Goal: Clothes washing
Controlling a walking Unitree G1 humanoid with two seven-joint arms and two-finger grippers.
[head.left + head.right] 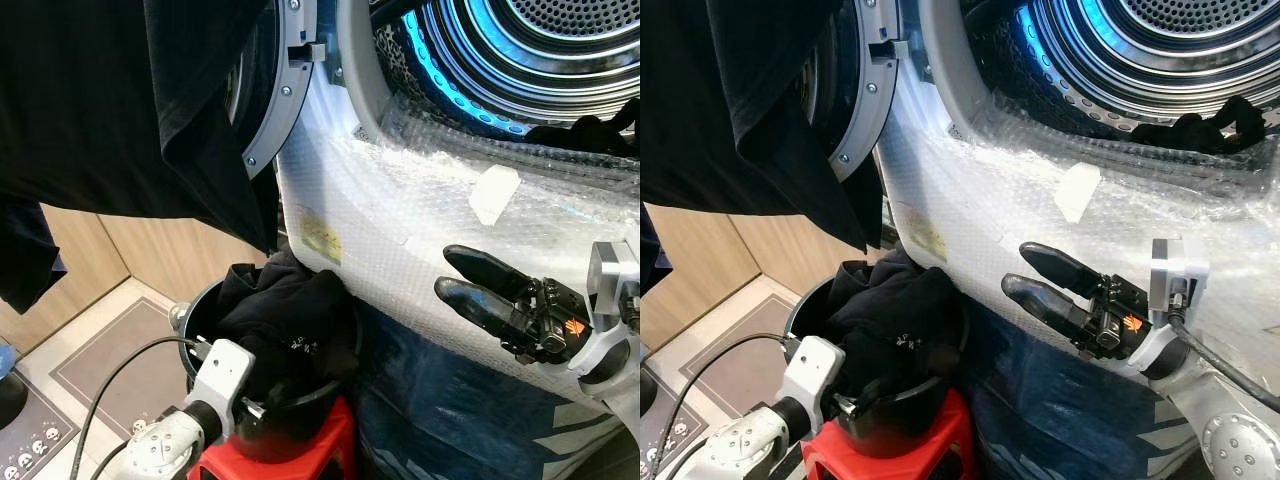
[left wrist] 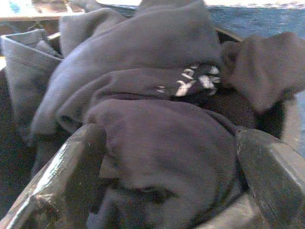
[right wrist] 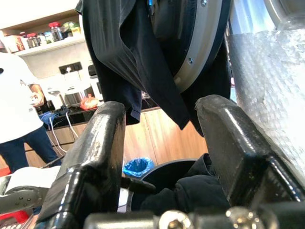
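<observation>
A black bucket (image 1: pixel 200 305) stands on a red stool (image 1: pixel 320 445) in front of the washing machine, heaped with dark clothes (image 1: pixel 290 320). My left gripper (image 2: pixel 169 138) reaches into the bucket from the near side, open, its two fingers on either side of a bulge of dark cloth (image 2: pixel 162 157). My right gripper (image 1: pixel 450 272) is open and holds nothing. It hovers before the bubble-wrapped front panel (image 1: pixel 400 200), pointing left toward the bucket. The drum (image 1: pixel 560 40) is open above, and a dark garment (image 1: pixel 590 135) lies on its lip.
A large black garment (image 1: pixel 130 100) hangs over the open machine door (image 1: pixel 290 90) at the upper left. A black cable (image 1: pixel 110 380) trails from my left arm above a grey floor mat (image 1: pixel 110 350). A person in a white shirt (image 3: pixel 16 95) stands farther off near a blue bin (image 3: pixel 138 167).
</observation>
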